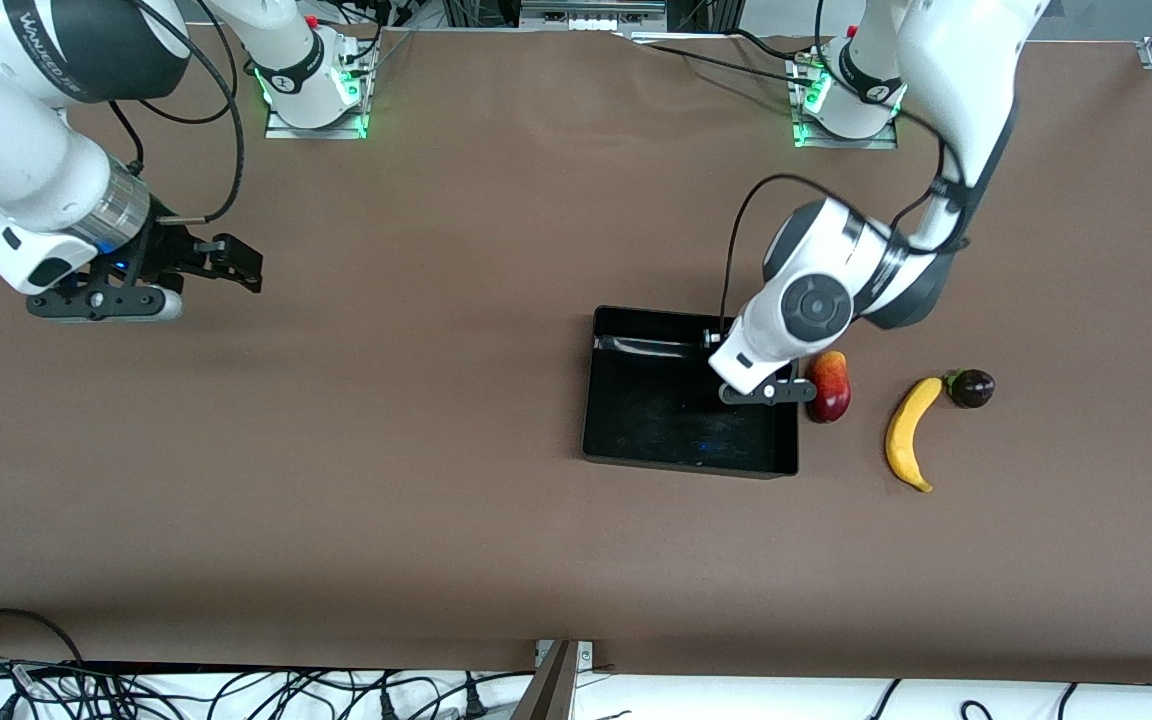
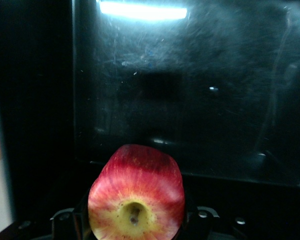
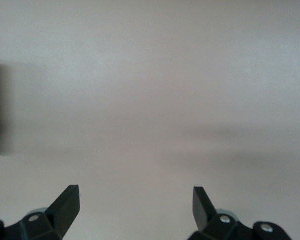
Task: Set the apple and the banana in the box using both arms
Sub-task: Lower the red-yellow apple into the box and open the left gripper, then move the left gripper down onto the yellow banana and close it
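Left wrist view: left gripper [image 2: 134,222] pinches the apple [image 2: 136,200] between its fingers, dimple toward the camera, over the box [image 2: 190,100] floor.
Left gripper, front view: left gripper [image 1: 758,392] hangs over the box [image 1: 636,440] at the wall toward the left arm's end; the apple is hidden under the wrist there.
Right gripper: right gripper [image 3: 135,207] has its fingers spread and holds nothing; in the front view the right gripper [image 1: 226,262] waits over bare table [image 1: 386,500], well apart from the box, toward the right arm's end.
Banana: banana [image 1: 911,433] lies on the table outside the box, toward the left arm's end, not yet picked.
Risk: released this close to the wall, the apple may strike the rim and roll out; a drop from height could make it bounce on the hard floor.
Around: mango [image 1: 829,386] lies just beside the box's outer wall, between box and banana; a dark fruit [image 1: 971,388] sits at the banana's farther tip.
In the way: the mango probably crowds any path from banana to box; the dark fruit likely crowds a grasp at that tip.
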`<state>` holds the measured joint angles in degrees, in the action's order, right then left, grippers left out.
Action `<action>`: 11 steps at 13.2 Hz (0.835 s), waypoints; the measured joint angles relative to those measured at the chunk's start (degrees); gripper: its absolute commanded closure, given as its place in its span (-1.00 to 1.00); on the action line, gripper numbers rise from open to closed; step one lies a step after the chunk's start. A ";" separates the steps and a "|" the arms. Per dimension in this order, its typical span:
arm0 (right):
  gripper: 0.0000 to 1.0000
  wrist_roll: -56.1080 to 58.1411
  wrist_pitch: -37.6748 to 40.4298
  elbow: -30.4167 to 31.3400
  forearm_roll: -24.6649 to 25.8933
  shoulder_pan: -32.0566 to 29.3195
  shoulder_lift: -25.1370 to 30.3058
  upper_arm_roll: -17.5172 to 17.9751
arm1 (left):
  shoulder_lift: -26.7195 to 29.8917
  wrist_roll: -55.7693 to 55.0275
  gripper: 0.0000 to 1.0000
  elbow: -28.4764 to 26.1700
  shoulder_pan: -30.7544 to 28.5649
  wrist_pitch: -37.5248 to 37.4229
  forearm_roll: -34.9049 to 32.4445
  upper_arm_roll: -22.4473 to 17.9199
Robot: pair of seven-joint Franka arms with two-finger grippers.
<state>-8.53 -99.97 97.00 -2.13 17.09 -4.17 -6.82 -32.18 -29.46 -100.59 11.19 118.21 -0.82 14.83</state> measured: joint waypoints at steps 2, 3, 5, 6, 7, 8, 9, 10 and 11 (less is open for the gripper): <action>-1.00 1.31 -0.74 0.30 0.29 -0.83 0.43 0.03 | -2.08 0.00 0.13 0.21 -0.09 0.92 0.00 -0.17; -1.00 1.64 -0.90 0.30 0.79 -0.97 0.52 0.03 | -2.58 -0.05 -0.99 0.33 -0.09 1.05 0.00 -0.17; -1.00 1.75 -1.27 0.30 2.12 -0.98 0.62 0.10 | -2.73 -0.28 -1.00 0.71 -0.09 1.05 0.00 -0.17; -1.00 1.75 -1.43 0.30 2.32 -0.98 0.64 0.12 | -2.69 -0.30 -1.00 1.29 -0.12 1.03 0.00 -0.18; -1.00 1.76 -1.69 0.29 2.47 -0.98 0.66 0.12 | -2.43 -0.30 -1.00 2.08 -0.24 0.98 0.00 -0.22; -1.00 1.76 -2.10 0.29 2.66 -0.98 0.67 0.12 | -1.74 -0.30 -1.00 2.99 -0.53 0.76 0.00 -0.41; -1.00 1.75 -2.32 0.29 2.72 -0.99 0.67 0.12 | -0.64 -0.27 -1.00 4.12 -1.19 -0.39 0.00 -0.67; -1.00 1.75 -2.41 0.19 2.76 -1.01 0.67 0.12 | 0.55 0.51 -1.00 5.83 -2.45 -2.95 -0.02 -0.84; -1.00 1.76 -2.40 -0.12 2.85 -1.04 0.68 0.12 | 1.62 3.35 -1.00 8.19 -4.34 -6.56 -0.22 -1.07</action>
<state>-6.77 -102.38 96.89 0.72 16.05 -3.50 -6.70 -30.56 -26.11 -92.40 6.84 111.65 -1.04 13.76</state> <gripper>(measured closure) 0.000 0.000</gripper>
